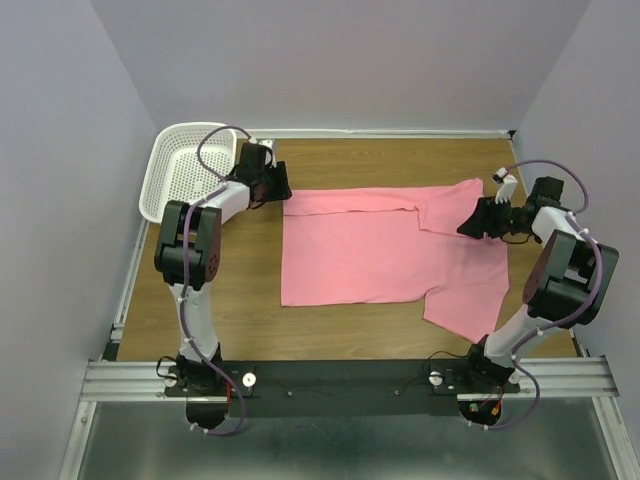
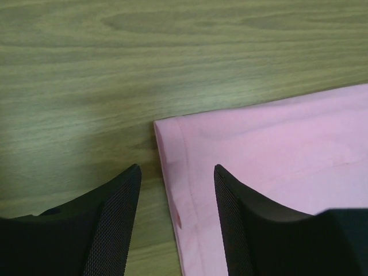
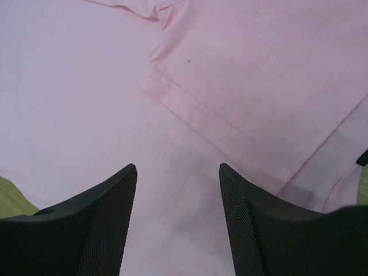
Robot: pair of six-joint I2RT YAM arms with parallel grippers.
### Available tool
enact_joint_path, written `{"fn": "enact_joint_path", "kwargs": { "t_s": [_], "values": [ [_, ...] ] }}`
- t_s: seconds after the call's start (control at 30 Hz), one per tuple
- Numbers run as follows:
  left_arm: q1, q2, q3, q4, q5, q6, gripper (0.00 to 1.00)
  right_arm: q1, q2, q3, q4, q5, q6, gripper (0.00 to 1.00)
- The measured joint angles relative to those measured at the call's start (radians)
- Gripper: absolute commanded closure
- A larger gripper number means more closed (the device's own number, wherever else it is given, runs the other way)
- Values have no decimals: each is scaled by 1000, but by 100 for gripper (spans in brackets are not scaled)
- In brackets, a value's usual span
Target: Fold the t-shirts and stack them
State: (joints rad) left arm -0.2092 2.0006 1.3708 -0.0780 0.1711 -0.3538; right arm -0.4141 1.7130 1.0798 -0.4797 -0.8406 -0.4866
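Both tools part-open over a salmon-pink t-shirt, neither gripping it.

The left tool (image 2: pixel 176 169) has its jaws apart with nothing clamped. One finger (image 2: pixel 118 213) is over bare wood and the other over cloth, so the t-shirt's (image 1: pixel 360 250) hemmed left edge runs between them, just below its far-left corner. Whether the fingers touch the cloth cannot be told. The right tool (image 3: pixel 178 168) is likewise spread and holds nothing, poised above the shirt's far-right part, where a stitched sleeve hem lies across the body fabric. The shirt lies flat on the wooden tabletop (image 1: pixel 250 320) from the centre to the right, with one sleeve spreading toward the near-right. A white perforated basket (image 1: pixel 180 170) sits in the far-left corner, just behind the left arm and apart from the shirt.
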Motion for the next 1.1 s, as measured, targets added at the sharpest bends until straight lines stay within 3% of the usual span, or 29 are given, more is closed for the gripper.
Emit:
{"fn": "enact_joint_path", "kwargs": {
  "t_s": [0.07,0.3,0.4,0.43,0.53,0.83,1.1],
  "values": [
    [0,41,32,-37,2,10,41,-2,0,0,1,-16,2,34],
    [-3,104,86,-103,31,42,63,-16,0,0,1,-45,15,34],
    [-3,127,120,-117,47,49,79,-21,0,0,2,-51,16,34],
    [-3,142,139,-127,51,52,90,-23,0,0,2,-53,16,34],
    [-2,188,205,-142,74,53,100,-27,0,0,2,-59,16,34],
    [2,293,403,-228,60,34,100,-42,2,19,1,-61,17,34],
    [40,418,700,-332,-8,-15,100,-46,60,94,24,10,49,34]
  ]
}}
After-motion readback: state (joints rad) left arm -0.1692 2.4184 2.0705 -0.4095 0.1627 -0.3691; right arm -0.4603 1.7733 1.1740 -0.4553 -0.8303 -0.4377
